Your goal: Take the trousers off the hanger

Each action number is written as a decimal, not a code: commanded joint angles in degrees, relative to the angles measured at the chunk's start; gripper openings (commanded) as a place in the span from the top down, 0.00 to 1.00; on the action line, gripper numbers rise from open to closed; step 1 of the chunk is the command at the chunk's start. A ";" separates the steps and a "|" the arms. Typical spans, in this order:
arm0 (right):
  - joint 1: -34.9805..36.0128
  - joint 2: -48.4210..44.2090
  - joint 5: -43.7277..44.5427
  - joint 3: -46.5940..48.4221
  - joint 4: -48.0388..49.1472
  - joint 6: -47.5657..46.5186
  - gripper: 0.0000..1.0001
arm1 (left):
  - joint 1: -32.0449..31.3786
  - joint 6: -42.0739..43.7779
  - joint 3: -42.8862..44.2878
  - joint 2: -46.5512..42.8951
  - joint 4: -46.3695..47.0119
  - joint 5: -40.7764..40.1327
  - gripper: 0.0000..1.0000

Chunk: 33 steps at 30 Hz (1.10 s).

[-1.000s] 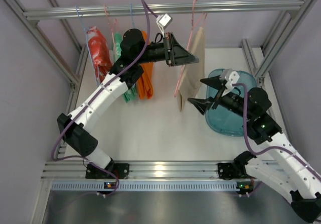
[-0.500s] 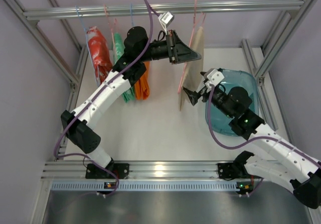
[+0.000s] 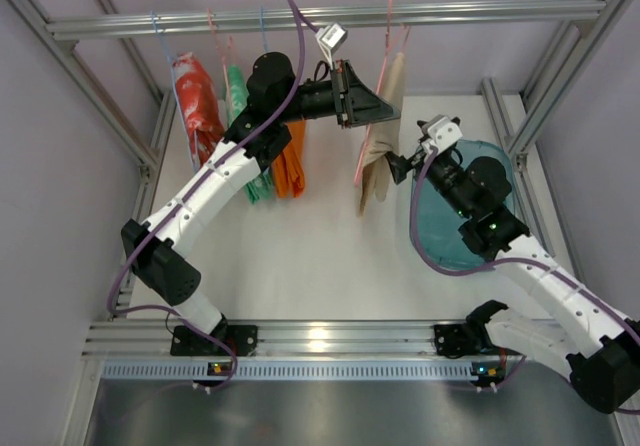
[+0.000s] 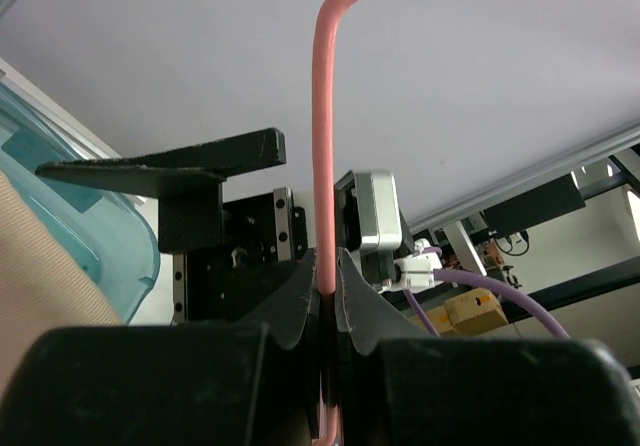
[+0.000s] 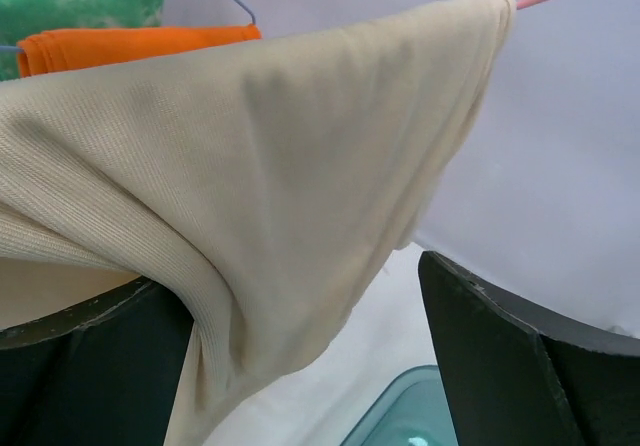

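**Left end effector** [image 4: 328, 282]: the two black fingers are pressed together on a thin pink wire hanger [image 4: 322, 146], which runs upright through the gap between them.

**Right end effector** [image 5: 290, 276]: the fingers stand wide apart. A fold of the pale beige cloth trousers [image 5: 270, 156] lies in the gap and drapes over the left-hand finger [image 5: 90, 366] in the wrist view. The other finger [image 5: 520, 366] is clear of the cloth.

**Pale beige cloth trousers:** they are draped over the bar of the thin pink wire hanger, which hangs from the aluminium rail [image 3: 480, 10] across the top of the frame. In the overhead view they hang at the right end of the row, and their lower part bunches toward the right end effector. They are above the white counter [image 3: 300, 256] and just beside the translucent teal plastic bin [image 3: 470, 236].

**Plain bright orange cloth trousers** [image 3: 292, 166]: these hang further left under the same rail, well apart from the beige pair and partly hidden by the left arm.

**Other items:** a green patterned cloth [image 3: 238, 91] hangs just beside the orange pair. A red patterned cloth [image 3: 195, 101] hangs at the far left.
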 commanded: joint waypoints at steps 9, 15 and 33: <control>-5.96 1.88 -20.09 4.89 0.34 0.68 0.17 | 0.15 2.29 2.23 -3.09 7.03 2.88 1.00; -7.81 0.65 -27.57 3.92 -5.46 -3.80 0.26 | 0.06 2.73 1.97 -3.10 7.12 3.84 1.00; -11.94 5.13 -23.09 5.42 -1.33 -5.91 0.27 | 0.15 2.73 1.97 -2.57 7.03 4.81 1.00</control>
